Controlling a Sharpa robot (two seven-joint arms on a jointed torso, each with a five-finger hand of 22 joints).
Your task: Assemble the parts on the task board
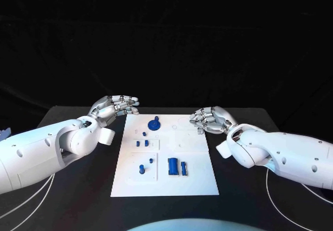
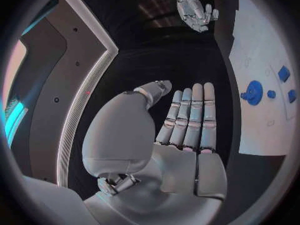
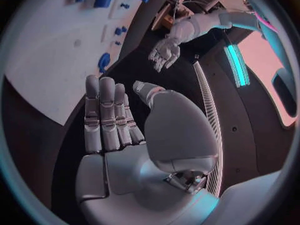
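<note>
white task board [image 1: 165, 185] lies nearest, flat in the middle of the black table [image 1: 69, 202], its near strip bare. both arms flank it; left hand [image 1: 114, 107] hangs off the far left corner, right hand [image 1: 210, 119] off the far right edge. in the wrist views each hand holds nothing, its long fingers straight and pressed side by side with the thumb set apart; neither touches the board or any part.

parts on the board, by size: blue round part [image 1: 155, 124] with a knob at the far end, tall blue block [image 1: 172, 166] with a slimmer bar just beside it, blue peg [image 1: 141, 168], and small pieces [image 1: 141, 143] between.

judgement: this layout fits parts awaiting seating as well as parts already seated, hands withdrawn; i cannot tell which. any grasp done well means lowering squarely, pinching one part only, keeping neighbours undisturbed. the round part lies between both hands, apart from each.
</note>
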